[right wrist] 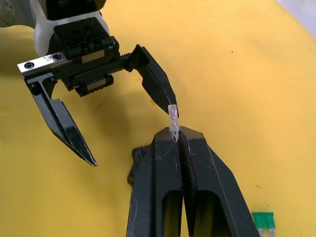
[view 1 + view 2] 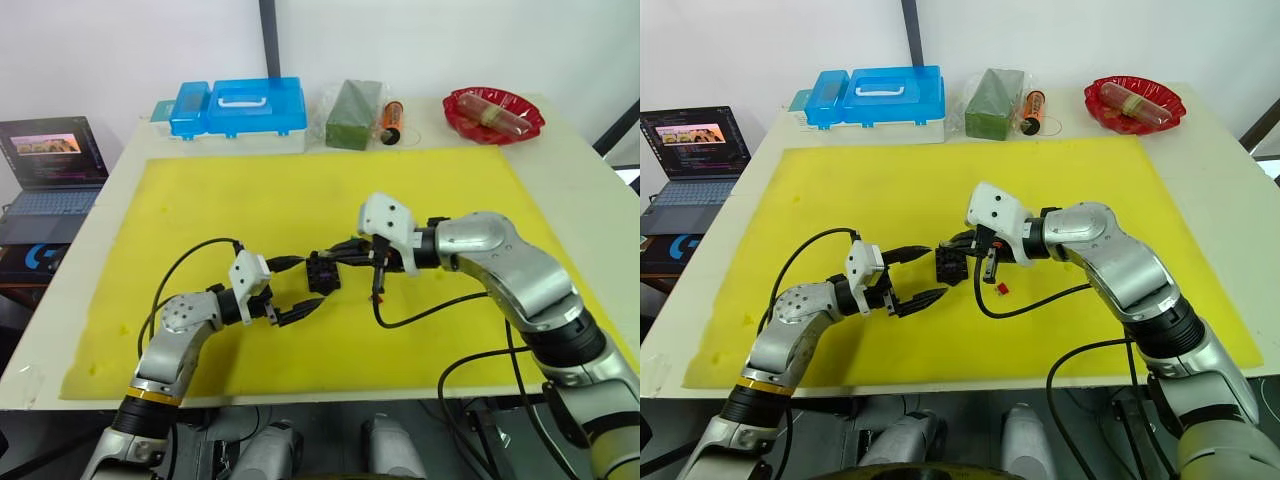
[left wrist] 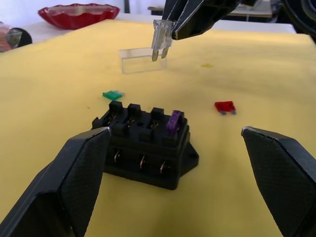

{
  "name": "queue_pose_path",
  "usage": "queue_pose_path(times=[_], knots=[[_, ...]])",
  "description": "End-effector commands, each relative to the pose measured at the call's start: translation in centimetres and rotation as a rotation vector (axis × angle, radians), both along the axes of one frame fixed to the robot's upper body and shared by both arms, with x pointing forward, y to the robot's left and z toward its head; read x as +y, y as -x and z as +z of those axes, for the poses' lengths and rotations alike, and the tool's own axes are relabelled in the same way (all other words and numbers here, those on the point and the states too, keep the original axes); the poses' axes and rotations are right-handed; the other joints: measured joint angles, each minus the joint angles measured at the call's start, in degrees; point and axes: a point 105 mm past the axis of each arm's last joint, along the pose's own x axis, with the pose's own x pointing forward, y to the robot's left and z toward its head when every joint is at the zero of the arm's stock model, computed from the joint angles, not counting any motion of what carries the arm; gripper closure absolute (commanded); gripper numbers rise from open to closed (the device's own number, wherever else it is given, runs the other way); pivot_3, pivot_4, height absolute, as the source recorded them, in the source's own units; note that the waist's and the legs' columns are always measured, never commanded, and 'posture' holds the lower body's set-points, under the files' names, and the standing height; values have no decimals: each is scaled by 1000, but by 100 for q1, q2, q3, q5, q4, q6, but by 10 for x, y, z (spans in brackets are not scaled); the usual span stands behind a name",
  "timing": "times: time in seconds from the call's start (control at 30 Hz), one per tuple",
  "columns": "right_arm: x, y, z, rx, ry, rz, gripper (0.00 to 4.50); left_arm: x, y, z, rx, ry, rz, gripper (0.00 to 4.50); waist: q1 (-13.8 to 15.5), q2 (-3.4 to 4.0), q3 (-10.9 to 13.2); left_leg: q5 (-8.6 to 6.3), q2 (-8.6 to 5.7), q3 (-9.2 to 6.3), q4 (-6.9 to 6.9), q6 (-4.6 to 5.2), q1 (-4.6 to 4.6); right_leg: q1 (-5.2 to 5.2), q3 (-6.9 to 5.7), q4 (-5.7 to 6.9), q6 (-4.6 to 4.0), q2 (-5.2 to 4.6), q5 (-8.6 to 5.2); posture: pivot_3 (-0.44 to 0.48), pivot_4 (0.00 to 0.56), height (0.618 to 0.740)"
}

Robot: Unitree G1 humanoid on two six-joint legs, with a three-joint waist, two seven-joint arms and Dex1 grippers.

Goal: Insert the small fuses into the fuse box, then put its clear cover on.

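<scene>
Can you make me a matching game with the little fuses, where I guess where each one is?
Things:
1. purple fuse
2. pale clear fuse
3. green fuse
4. red fuse

Places:
A. pinched in the right gripper, in the air above the fuse box
B. lying on the yellow mat, on the fuse box's side nearer the red bowl
C. plugged into a slot of the fuse box
D. lying on the yellow mat, on the fuse box's other side

Pairs: 1-C, 2-A, 3-B, 4-D
</scene>
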Motion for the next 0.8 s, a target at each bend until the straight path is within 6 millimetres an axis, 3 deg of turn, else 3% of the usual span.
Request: queue_pose_path(times=[0.03,0.8], knots=[[6,-3,7,-42,-8,61,4500,-4,-3,7,-45,26,19,14,-6,0,0,0,0,0,0,0,0,0,0,0,0,0,0,0,150,740],[10,-23,-13,-62,113,197,4500,-2,2,0,-36,34,61,14,-6,0,0,0,0,-1,0,0,0,-2,0,1,0,1,0,0,150,740]])
